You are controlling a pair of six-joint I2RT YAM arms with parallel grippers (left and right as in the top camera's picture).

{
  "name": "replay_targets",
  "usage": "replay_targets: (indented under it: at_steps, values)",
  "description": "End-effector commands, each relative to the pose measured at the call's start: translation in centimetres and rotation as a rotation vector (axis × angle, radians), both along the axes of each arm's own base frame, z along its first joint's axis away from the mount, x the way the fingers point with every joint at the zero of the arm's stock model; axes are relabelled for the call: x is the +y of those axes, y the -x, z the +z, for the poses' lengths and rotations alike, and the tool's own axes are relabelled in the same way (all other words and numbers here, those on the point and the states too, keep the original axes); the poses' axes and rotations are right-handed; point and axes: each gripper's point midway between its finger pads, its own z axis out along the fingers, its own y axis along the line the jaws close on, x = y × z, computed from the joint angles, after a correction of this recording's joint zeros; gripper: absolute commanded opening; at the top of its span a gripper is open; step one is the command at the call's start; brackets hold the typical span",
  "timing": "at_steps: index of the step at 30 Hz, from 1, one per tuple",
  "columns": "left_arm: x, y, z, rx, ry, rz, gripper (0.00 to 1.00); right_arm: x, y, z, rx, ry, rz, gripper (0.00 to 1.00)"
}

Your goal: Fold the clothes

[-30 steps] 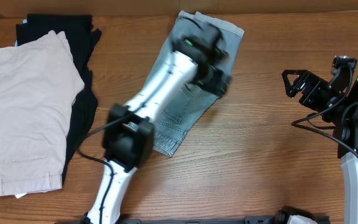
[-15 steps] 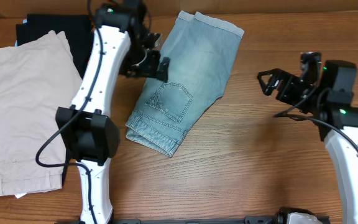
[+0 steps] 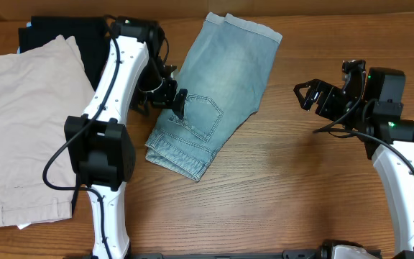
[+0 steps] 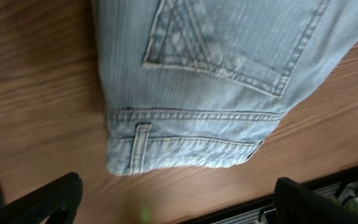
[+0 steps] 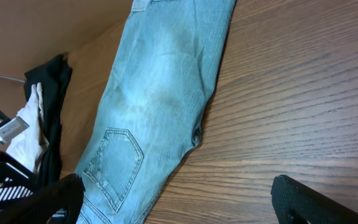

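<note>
The light-blue denim shorts (image 3: 218, 86) lie folded lengthwise on the wooden table, slanting from the hem at the back to the waistband at the front, one back pocket facing up. My left gripper (image 3: 165, 101) is open and empty, hovering at the shorts' left edge beside the pocket. The left wrist view shows the pocket and waistband corner (image 4: 191, 124) ahead of its open fingers (image 4: 179, 208). My right gripper (image 3: 309, 96) is open and empty over bare table to the right of the shorts. The right wrist view shows the shorts (image 5: 160, 87) beyond its spread fingers (image 5: 179, 202).
Beige shorts (image 3: 31, 122) lie at the far left on top of a black garment (image 3: 77, 36). The black garment also shows in the right wrist view (image 5: 51, 93). The table's front edge appears in the left wrist view (image 4: 303, 186).
My left arm swung from over the shorts to their left side, then lowered toward the pocket. My right gripper moved left toward the shorts.
</note>
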Motion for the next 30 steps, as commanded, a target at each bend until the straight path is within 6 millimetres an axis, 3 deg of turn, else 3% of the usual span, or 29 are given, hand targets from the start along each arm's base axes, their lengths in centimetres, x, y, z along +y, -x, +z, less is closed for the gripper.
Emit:
replay_targets:
  at_steps: [1, 7, 11, 17, 20, 23, 30]
  values:
    - [0.4, 1.1, 3.5, -0.085, -0.056, 0.024, 1.0, 0.0, -0.3, 0.9, -0.028, 0.01, 0.004, 1.0]
    - [-0.1, 3.3, 6.9, -0.219, -0.067, 0.059, 1.0, 0.0, -0.1, 0.8, -0.016, 0.008, 0.005, 1.0]
    - [0.3, 4.3, 6.8, -0.316, -0.1, 0.112, 1.0, 0.1, 0.2, 0.5, 0.003, 0.005, 0.005, 1.0]
    - [0.5, 3.0, 3.1, -0.41, -0.064, 0.145, 1.0, 0.1, 0.5, 0.2, 0.021, 0.003, 0.005, 1.0]
    - [-0.5, 2.0, 0.6, -0.423, -0.001, 0.105, 1.0, 0.1, 0.6, 0.1, 0.024, 0.002, 0.005, 1.0]
    - [-1.3, 1.4, -1.8, -0.421, 0.049, 0.061, 1.0, 0.1, 0.7, 0.0, 0.033, 0.002, 0.005, 1.0]
    - [-0.5, 1.3, -5.6, -0.351, 0.024, 0.021, 1.0, 0.1, 0.7, 0.0, 0.036, 0.002, 0.005, 1.0]
